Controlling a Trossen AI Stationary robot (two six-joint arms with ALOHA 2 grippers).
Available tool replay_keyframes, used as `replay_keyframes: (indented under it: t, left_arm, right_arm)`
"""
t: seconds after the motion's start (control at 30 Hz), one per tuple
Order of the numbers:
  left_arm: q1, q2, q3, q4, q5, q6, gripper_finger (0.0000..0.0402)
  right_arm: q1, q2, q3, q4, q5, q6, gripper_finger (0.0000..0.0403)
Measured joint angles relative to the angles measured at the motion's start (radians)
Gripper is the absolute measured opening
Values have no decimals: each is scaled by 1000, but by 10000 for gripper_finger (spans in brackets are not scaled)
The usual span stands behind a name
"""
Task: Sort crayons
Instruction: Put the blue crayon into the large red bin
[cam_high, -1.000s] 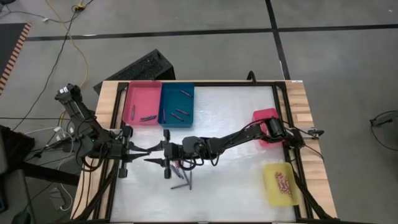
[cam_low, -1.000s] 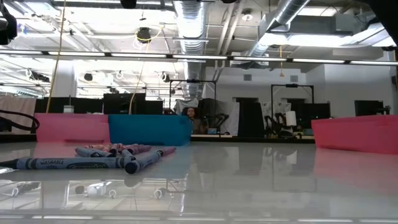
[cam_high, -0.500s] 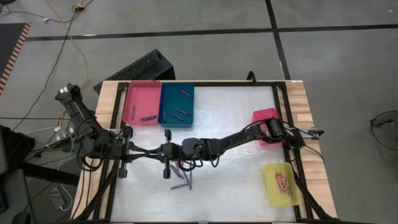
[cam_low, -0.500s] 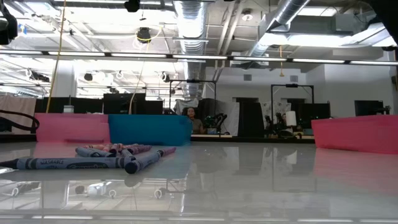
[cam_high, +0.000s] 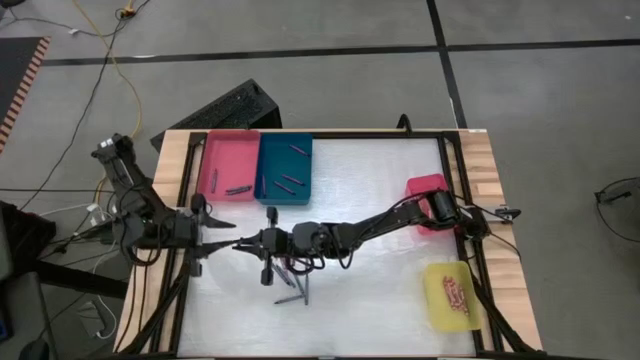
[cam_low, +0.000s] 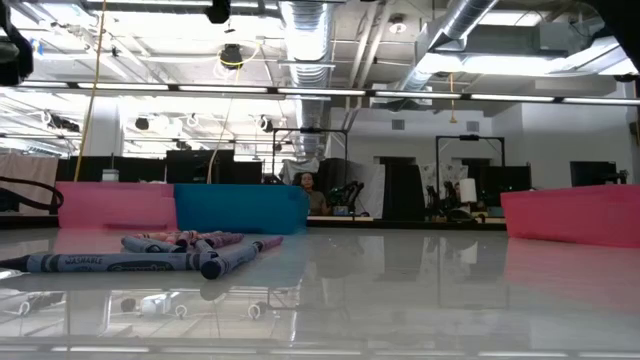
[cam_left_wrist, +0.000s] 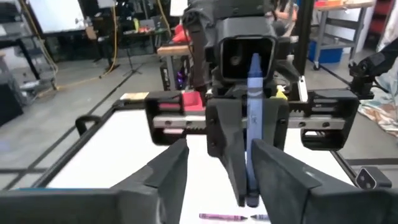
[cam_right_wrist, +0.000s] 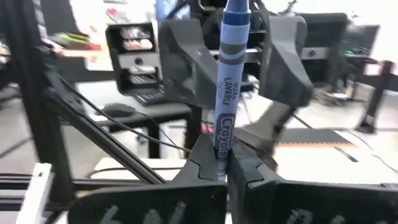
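Blue crayon (cam_right_wrist: 225, 81) clamped upright in right gripper (cam_high: 262, 242) above the table's left-centre, tip up, left gripper (cam_high: 222, 243), spread open, directly facing, nearest for handover.

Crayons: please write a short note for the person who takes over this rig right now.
Right pincer: shut on a blue crayon, held upright.
Left pincer: open, facing the right one, not touching the crayon.
Done: some crayons lie in the pink tray, the blue tray and the yellow tray.
Left: place the held crayon, then sort the loose pile near the right pincer.
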Motion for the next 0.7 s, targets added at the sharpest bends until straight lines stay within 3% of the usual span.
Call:
replay_keyframes:
  t: [0.13,0.4,0.7]
  left_arm:
    - [-13,-39,0,-83,-8,-87,184]
    - [-43,-87,0,-159,19,-161,185]
    - [-46,-84,0,-158,97,-162,183]
  right_arm:
    - [-22,0,0,-55,67,23,5]
    - [-134,1,0,-204,81,162,4]
    - [-233,77,2,-166,80,226,4]
